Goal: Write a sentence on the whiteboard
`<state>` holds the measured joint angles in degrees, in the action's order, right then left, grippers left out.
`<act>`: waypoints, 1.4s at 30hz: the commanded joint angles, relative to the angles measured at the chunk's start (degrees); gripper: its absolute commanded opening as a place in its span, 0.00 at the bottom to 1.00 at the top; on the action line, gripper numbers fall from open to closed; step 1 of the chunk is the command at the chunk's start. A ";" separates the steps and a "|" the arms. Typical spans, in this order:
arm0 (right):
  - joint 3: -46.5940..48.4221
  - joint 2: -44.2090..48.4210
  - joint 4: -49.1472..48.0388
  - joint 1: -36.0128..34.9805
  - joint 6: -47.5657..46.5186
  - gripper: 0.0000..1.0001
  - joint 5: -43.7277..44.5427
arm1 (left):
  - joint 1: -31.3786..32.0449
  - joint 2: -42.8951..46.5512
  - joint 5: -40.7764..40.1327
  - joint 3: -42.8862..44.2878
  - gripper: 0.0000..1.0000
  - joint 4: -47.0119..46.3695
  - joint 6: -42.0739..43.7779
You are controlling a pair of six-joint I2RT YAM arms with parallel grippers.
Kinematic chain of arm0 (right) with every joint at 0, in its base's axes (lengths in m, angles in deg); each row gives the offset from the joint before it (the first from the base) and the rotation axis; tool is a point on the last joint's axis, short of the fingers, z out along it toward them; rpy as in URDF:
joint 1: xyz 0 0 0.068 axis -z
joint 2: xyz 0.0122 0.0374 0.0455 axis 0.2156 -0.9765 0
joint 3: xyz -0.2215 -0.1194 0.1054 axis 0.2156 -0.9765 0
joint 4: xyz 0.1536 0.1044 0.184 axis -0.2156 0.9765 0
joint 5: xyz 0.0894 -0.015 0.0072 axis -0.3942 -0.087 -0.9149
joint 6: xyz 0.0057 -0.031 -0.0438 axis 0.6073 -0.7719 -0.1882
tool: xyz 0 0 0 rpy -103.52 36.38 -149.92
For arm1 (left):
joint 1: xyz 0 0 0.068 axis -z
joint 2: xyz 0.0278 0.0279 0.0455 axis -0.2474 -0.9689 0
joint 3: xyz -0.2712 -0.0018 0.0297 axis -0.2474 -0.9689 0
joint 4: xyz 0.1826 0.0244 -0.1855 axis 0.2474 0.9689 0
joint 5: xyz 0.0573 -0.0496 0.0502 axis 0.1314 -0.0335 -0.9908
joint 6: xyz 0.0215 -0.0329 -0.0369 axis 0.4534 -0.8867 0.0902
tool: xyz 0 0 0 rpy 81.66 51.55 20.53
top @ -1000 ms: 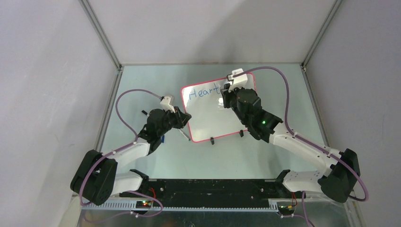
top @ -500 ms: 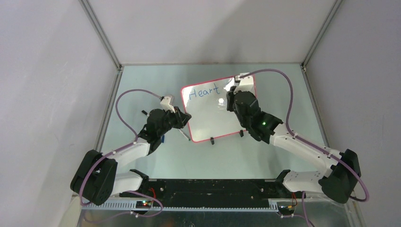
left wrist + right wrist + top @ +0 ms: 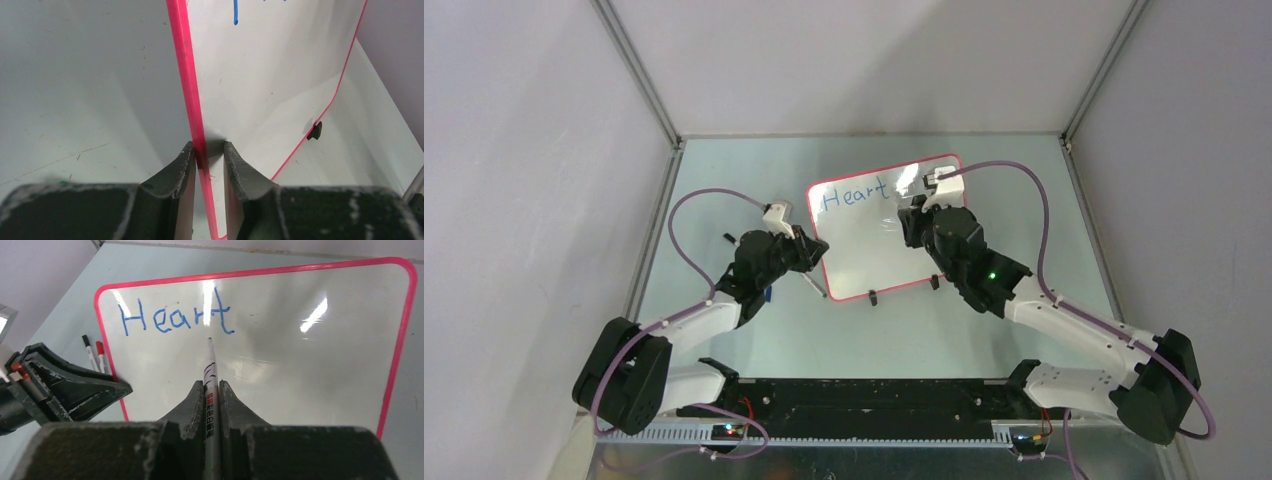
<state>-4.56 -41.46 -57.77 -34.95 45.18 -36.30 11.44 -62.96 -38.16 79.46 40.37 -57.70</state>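
Observation:
The whiteboard (image 3: 864, 250), white with a thin red frame, rests on the table at a slant. The sentence (image 3: 854, 193) is one blue word, "Heart" (image 3: 175, 319), along its top left. My left gripper (image 3: 817, 250) is shut on the whiteboard's left edge, and in the left wrist view its jaws (image 3: 208, 147) straddle the red frame (image 3: 186, 75). My right gripper (image 3: 211, 386) is shut on a silver marker (image 3: 210, 365), seen from above over the board's upper right (image 3: 911, 212). The marker tip points just below the "t". Whether it touches the board I cannot tell.
Two loose markers (image 3: 95, 356), one black-capped and one red-capped, lie on the table left of the board. A further marker (image 3: 814, 285) lies by my left gripper. Black feet (image 3: 873, 297) stick out at the board's near edge. Grey walls enclose the table.
My right wrist has moved slightly back and down, its arm shifting right. The lettering and my left arm are unchanged.

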 commanded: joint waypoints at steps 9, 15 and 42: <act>11.73 -4.82 14.80 -0.44 4.95 0.00 -0.40 | 0.56 0.81 -2.58 1.46 0.23 0.54 2.84; 17.11 -10.82 19.23 -3.11 4.28 0.00 2.16 | 0.52 0.85 -2.51 1.46 0.23 0.58 2.80; 29.61 -26.09 22.55 -8.70 3.43 0.00 5.55 | 0.70 0.68 -2.37 1.46 0.23 0.32 2.62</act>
<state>21.02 -66.16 -35.43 -42.93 48.85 -32.56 11.61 -62.87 -38.36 79.46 40.41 -57.70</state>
